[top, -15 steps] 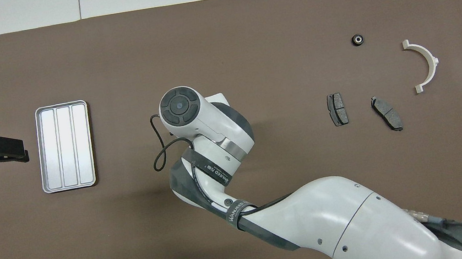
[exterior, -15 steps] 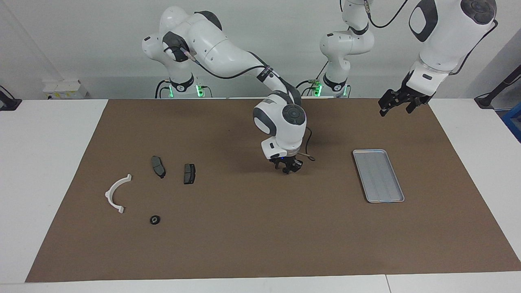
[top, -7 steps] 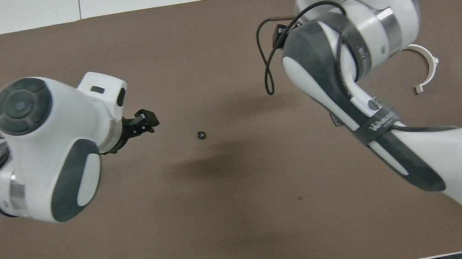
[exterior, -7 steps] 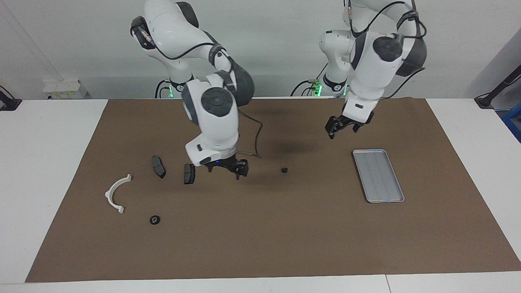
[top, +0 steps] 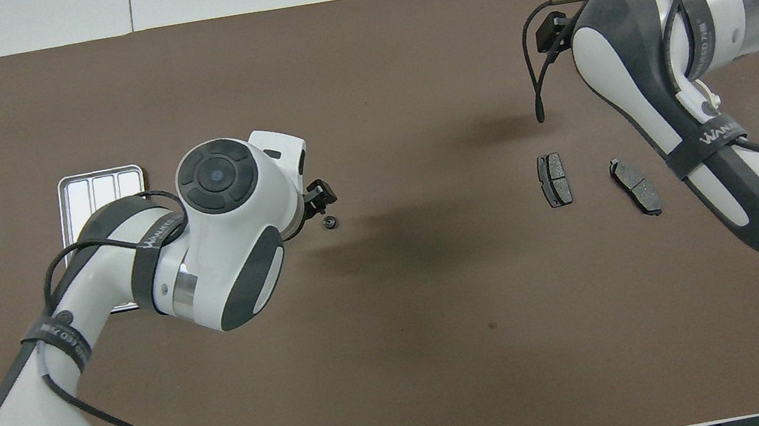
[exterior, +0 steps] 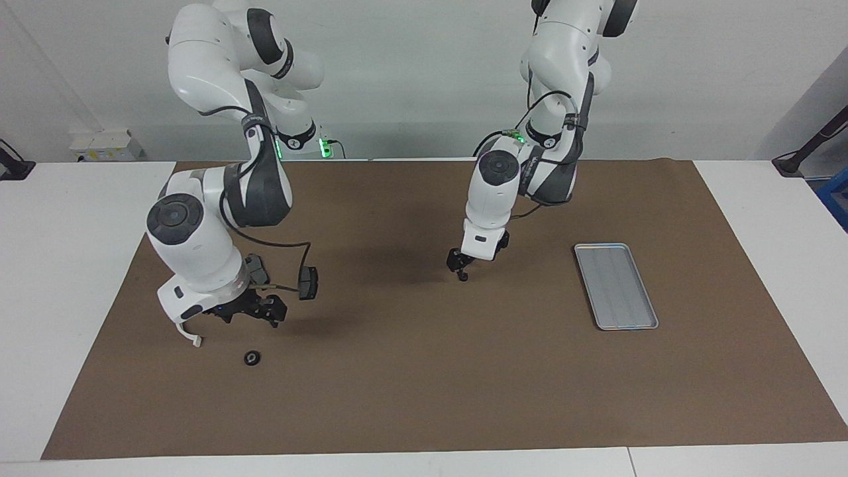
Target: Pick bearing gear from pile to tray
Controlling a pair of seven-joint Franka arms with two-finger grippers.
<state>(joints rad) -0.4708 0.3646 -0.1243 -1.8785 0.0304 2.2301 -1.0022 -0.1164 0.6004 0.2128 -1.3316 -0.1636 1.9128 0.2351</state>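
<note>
Left gripper: jaws released, holding nothing, low over mid-surface. The bearing gear, small, black and round, lies on the brown mat just beside the tips. It is well apart from the tray, which sits toward the left arm's end.

Right gripper: jaws spread, empty, over the pile. Nearby are a brake pad and a second black round piece.

White table with a big brown mat over most of it. On the mat: silver ribbed tray toward the left arm's end, two dark brake pads toward the right arm's end, a white plastic arc partly hidden, plus two small black round pieces.
</note>
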